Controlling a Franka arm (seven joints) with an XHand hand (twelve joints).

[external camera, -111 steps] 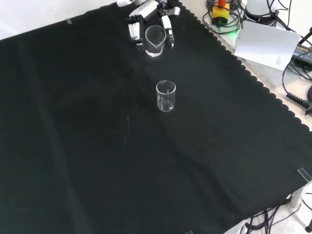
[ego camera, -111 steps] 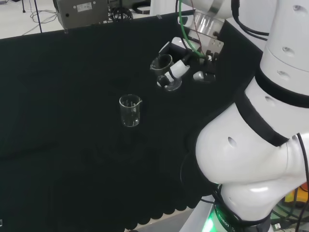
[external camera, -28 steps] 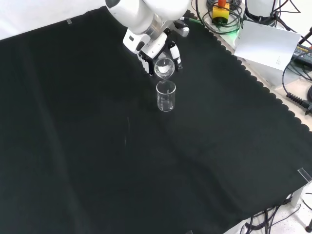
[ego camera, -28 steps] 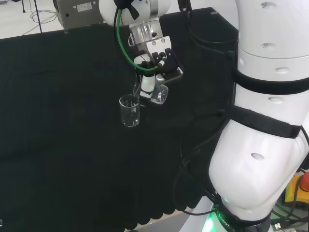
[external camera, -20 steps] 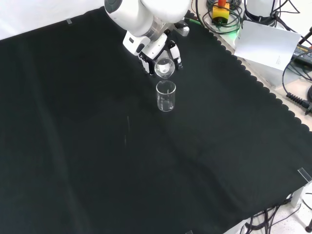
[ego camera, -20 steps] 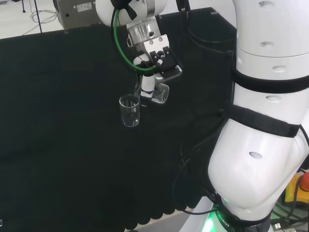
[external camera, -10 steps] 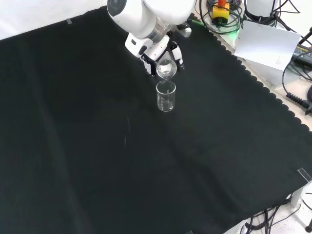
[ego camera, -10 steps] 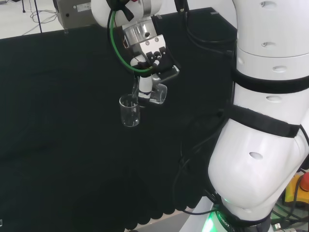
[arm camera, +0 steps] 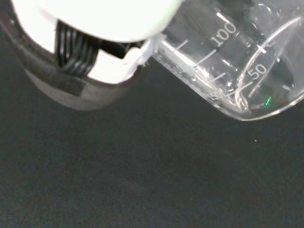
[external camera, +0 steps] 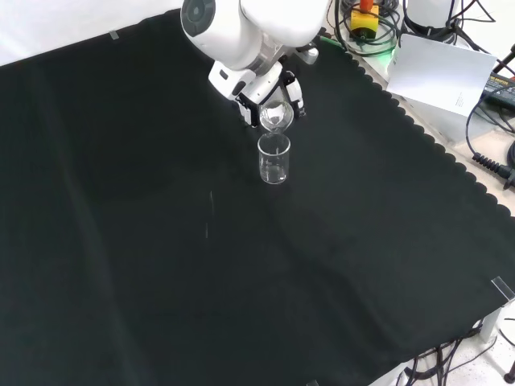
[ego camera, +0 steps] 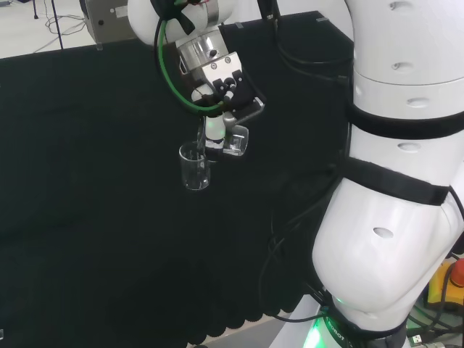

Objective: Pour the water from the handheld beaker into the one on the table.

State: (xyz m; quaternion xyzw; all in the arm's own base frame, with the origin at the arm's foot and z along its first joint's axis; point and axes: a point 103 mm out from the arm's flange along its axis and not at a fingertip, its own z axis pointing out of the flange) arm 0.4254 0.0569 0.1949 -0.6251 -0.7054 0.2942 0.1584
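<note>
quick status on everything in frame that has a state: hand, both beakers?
hand: shut on the handheld beaker, above the bench.
handheld beaker: tilted, lip over the table beaker's rim in the head view.
table beaker: upright on the black cloth; fill level cannot be told.

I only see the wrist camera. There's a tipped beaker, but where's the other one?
Observer: In the front view the table beaker stands upright on the cloth, just below the held beaker.
Child: Is my beaker's lip over it?
Observer: Yes. In the head view the tilted lip sits over the table beaker's rim.
Child: How is the hand holding mine?
Observer: In the head view the hand comes down from above, fingers curled round the held beaker.
</note>
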